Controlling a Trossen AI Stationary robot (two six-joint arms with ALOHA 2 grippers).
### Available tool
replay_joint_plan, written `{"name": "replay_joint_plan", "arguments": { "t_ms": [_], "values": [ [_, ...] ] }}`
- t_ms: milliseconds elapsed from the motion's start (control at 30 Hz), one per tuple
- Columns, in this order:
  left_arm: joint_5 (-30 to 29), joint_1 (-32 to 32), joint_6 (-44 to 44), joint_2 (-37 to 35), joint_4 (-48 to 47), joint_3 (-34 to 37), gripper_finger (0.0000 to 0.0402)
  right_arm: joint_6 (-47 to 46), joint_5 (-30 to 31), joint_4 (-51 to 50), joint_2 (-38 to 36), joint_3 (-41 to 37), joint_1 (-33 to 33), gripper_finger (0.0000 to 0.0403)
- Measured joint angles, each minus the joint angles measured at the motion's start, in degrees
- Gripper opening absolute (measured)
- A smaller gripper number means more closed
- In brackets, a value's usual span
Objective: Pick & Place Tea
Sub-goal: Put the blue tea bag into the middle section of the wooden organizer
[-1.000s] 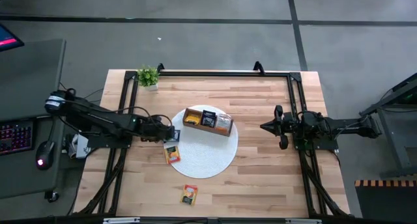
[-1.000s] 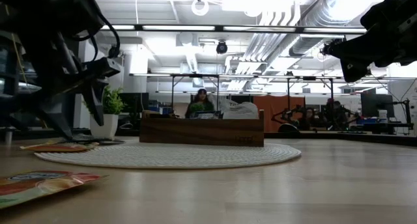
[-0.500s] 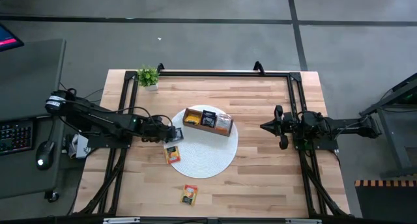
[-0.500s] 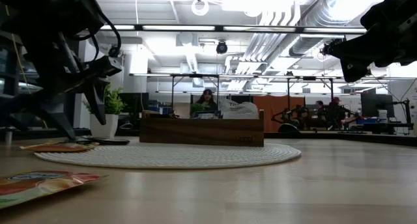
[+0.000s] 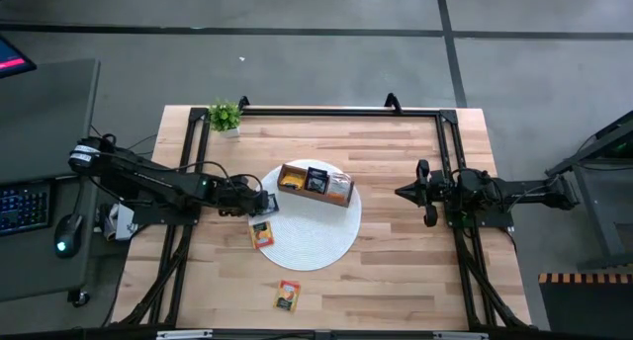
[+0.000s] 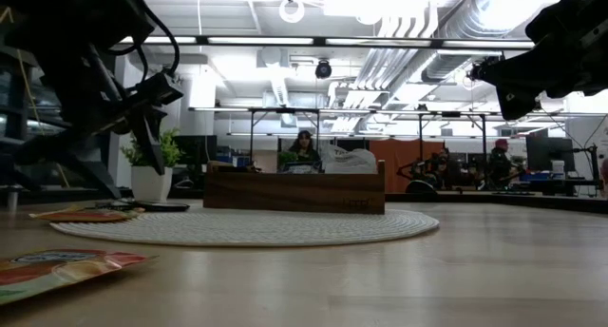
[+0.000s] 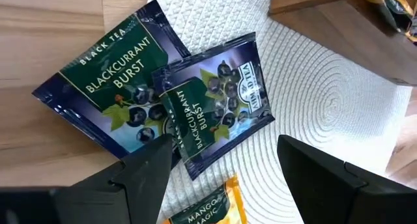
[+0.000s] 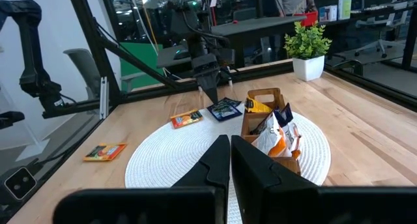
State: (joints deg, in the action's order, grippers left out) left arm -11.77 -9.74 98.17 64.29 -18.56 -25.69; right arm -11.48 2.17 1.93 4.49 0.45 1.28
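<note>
Two dark green-and-black sachets overlap, one [image 7: 114, 87] on the bare wood, the other [image 7: 215, 107] lying across it and onto the white round mat's edge [image 7: 326, 87]. My left gripper [image 7: 225, 178] hovers open just above them, at the mat's left edge [image 5: 265, 203]. An orange-yellow sachet [image 5: 260, 233] lies just nearer, half on the mat. Another [image 5: 288, 296] lies by the near edge. The brown wooden box [image 5: 316, 184] on the mat holds a few sachets. My right gripper [image 8: 229, 152] waits shut above the table's right side [image 5: 401, 193].
A small potted plant [image 5: 226, 116] stands at the far left corner. A black frame rail [image 5: 326, 110] runs along the far edge and down both sides. Bare wood lies between the mat [image 5: 316, 243] and the right arm. People sit in the room beyond.
My left gripper has edged slightly toward the table's right, over the dark sachets, and has risen a little. It stays open. The upper dark sachet has shifted slightly to the right; the other sachets have not moved.
</note>
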Motion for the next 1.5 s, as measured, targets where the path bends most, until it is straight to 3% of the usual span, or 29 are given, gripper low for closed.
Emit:
{"name": "replay_joint_plan", "arguments": {
  "t_ms": [433, 1500],
  "values": [
    [0.5, 0.0, 1.3, 4.9, 4.9, -0.2, 0.0275, 0.0, 0.0, 0.0, 0.0, 0.0, 0.0, 0.0012],
    [-1.9, 0.0, 4.0, 5.1, 5.1, -2.3, 0.0275, 0.0, 0.0, 0.0, 0.0, 0.0, 0.0, 0.0012]
  ]
}}
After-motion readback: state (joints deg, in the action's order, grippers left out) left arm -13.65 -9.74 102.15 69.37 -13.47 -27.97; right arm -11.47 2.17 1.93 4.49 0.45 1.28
